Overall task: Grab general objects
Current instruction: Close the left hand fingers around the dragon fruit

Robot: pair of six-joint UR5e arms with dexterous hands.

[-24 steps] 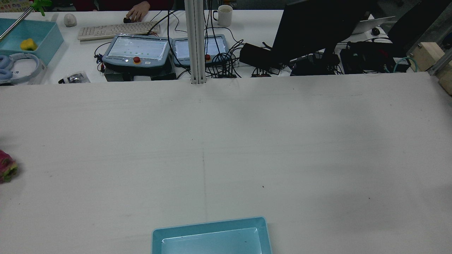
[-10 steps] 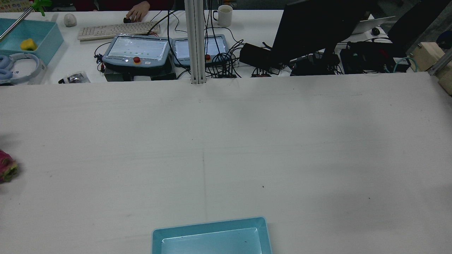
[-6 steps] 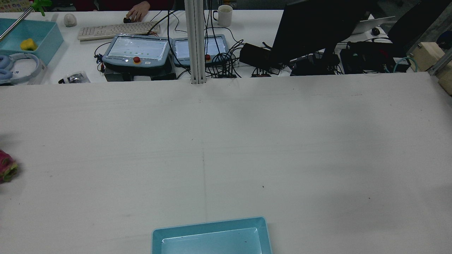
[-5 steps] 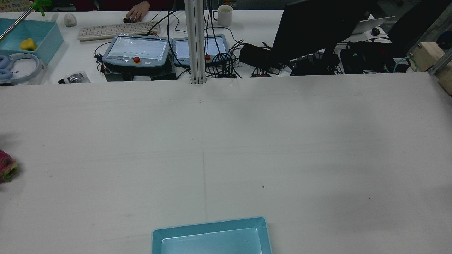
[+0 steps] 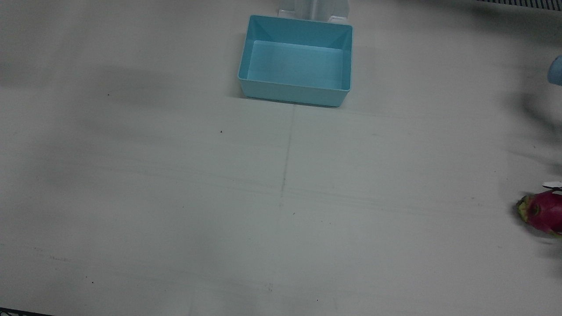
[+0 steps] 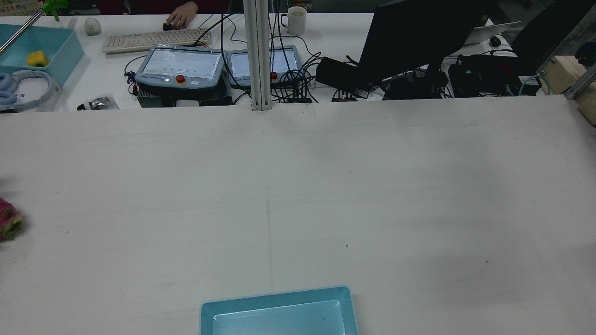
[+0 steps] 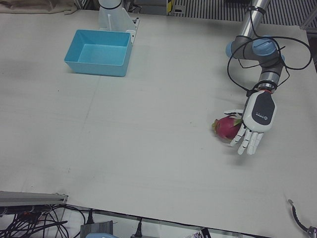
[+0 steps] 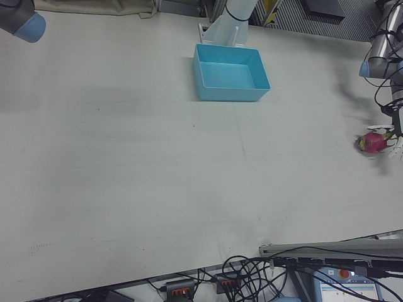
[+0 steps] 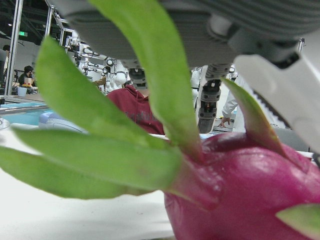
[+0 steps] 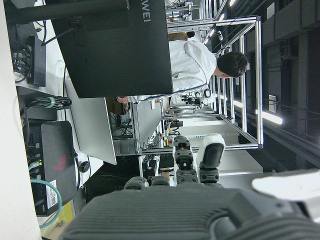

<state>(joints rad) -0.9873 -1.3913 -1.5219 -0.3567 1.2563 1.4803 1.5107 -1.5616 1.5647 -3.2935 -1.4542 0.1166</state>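
While the dragon fruit (image 7: 227, 127) lies on the worktop (image 7: 148, 124) far from the blue bin (image 7: 99, 46), the left hand (image 7: 255, 121) hovers beside it — fingers (image 7: 247, 143) spread, grasping nothing; the right hand's (image 10: 195, 165) fingers look loosely extended — empty.

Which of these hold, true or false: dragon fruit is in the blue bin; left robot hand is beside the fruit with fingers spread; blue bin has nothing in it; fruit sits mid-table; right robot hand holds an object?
1. The dragon fruit is in the blue bin. False: it lies on the table, far from the bin.
2. The left robot hand is beside the fruit with fingers spread. True.
3. The blue bin has nothing in it. True.
4. The fruit sits mid-table. False: it is near the table's edge on the left arm's side.
5. The right robot hand holds an object. False: its own view shows nothing held.
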